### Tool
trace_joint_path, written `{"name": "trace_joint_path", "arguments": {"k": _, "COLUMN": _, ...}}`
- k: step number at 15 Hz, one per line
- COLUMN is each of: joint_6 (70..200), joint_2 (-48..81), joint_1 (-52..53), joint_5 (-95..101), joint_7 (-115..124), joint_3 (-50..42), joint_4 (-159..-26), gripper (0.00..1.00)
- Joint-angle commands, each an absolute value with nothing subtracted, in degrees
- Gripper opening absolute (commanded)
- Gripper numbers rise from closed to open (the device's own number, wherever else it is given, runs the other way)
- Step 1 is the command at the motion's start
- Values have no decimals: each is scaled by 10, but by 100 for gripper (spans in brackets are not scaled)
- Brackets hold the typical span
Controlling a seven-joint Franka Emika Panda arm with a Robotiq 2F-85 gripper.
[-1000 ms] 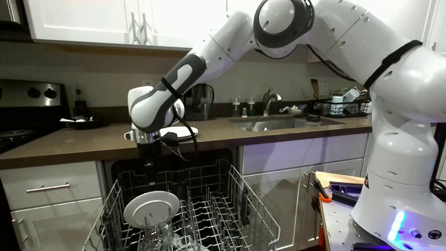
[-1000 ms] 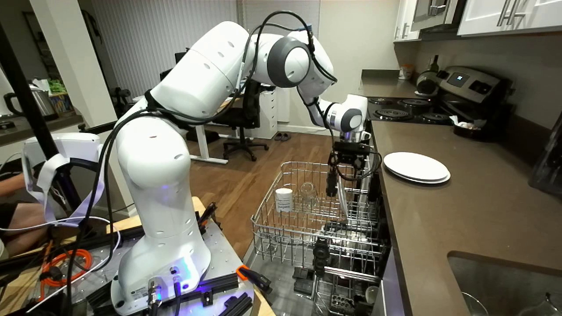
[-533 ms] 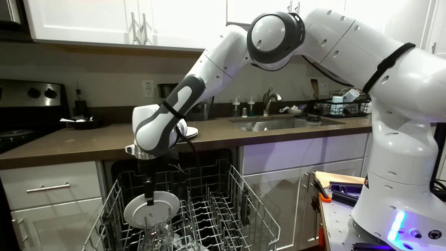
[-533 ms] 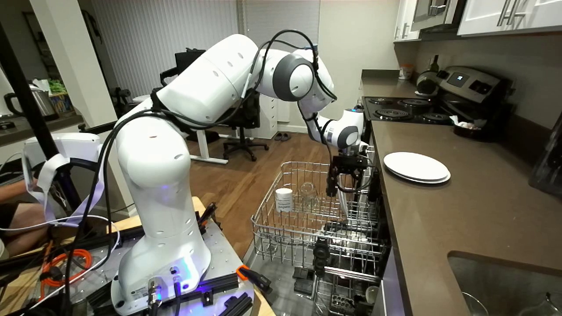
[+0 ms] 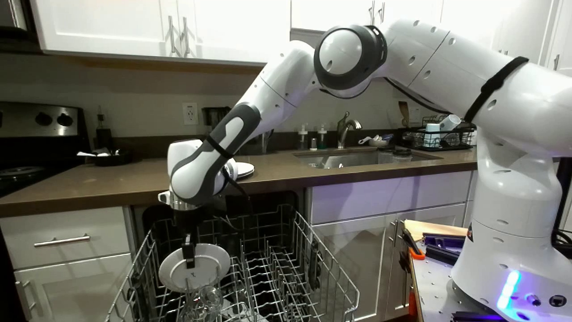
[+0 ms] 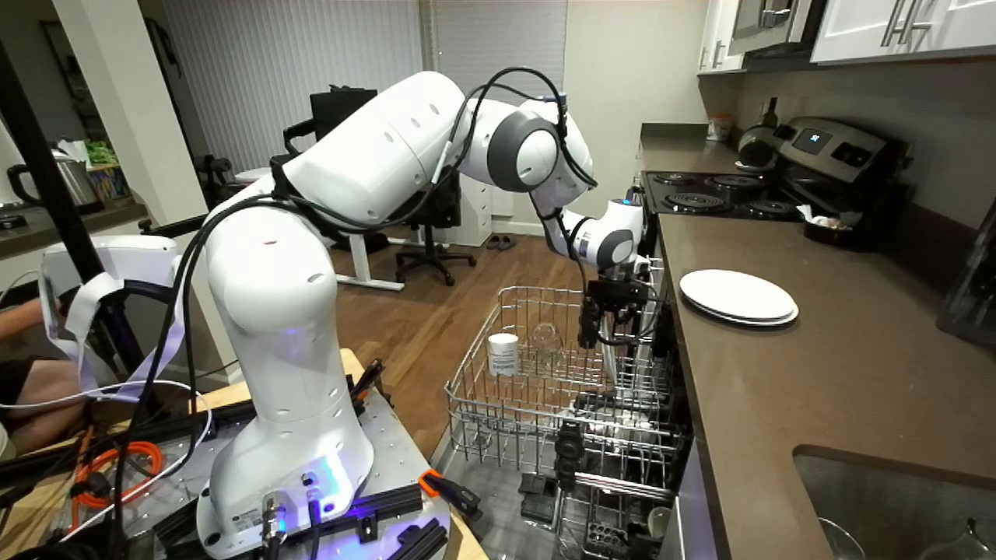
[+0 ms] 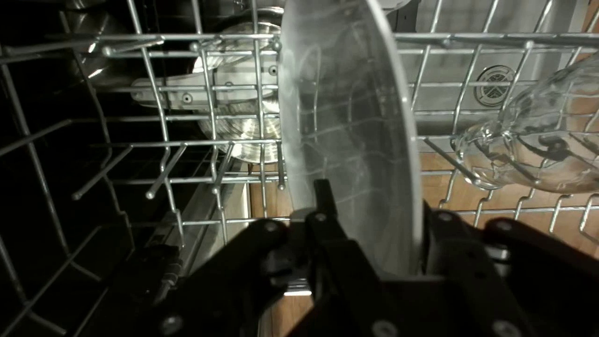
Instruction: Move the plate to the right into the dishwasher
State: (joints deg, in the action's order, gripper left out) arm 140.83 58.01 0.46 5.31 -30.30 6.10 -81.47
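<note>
1. Where your gripper (image 7: 374,199) hangs down into the dishwasher (image 6: 494,498), the plate (image 5: 205,268) stands on edge, a little tilted, in the pulled-out wire rack (image 5: 279,277).
2. Your fingers (image 7: 325,199) are parted, one on either side of the plate, with more room between them than its edge takes up; whether either one touches it, I cannot tell.
3. Mind the clear glassware (image 5: 203,304): in an exterior view it covers part of the plate's lower rim, and in the wrist view it shows on the right, near the plate.
4. On the left of your wrist view, tines (image 7: 167,171) point up beside the plate, and a round metal piece (image 7: 241,127) lies below the rack.
5. A white cup (image 6: 503,358) stands in the rack too, with glassware between it and the plate.
6. Just beside the arm (image 6: 603,237) runs the countertop (image 6: 840,350), with stacked white plates (image 6: 739,292) near its edge.
</note>
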Motion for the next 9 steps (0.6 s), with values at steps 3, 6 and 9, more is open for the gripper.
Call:
{"name": "trace_joint_path", "arguments": {"k": 3, "joint_6": 1325, "joint_2": 557, "joint_1": -14, "joint_5": 57, "joint_7": -309, "joint_3": 81, "joint_4": -806, "gripper": 6}}
{"name": "trace_joint_path", "arguments": {"k": 6, "joint_6": 1293, "joint_2": 535, "joint_1": -17, "joint_5": 53, "joint_7": -313, "joint_3": 84, "joint_4": -812, "gripper": 9}}
{"name": "trace_joint_path", "arguments": {"k": 9, "joint_6": 1267, "joint_2": 513, "joint_1": -19, "joint_5": 51, "joint_7": -318, "joint_3": 87, "joint_4": -823, "gripper": 9}}
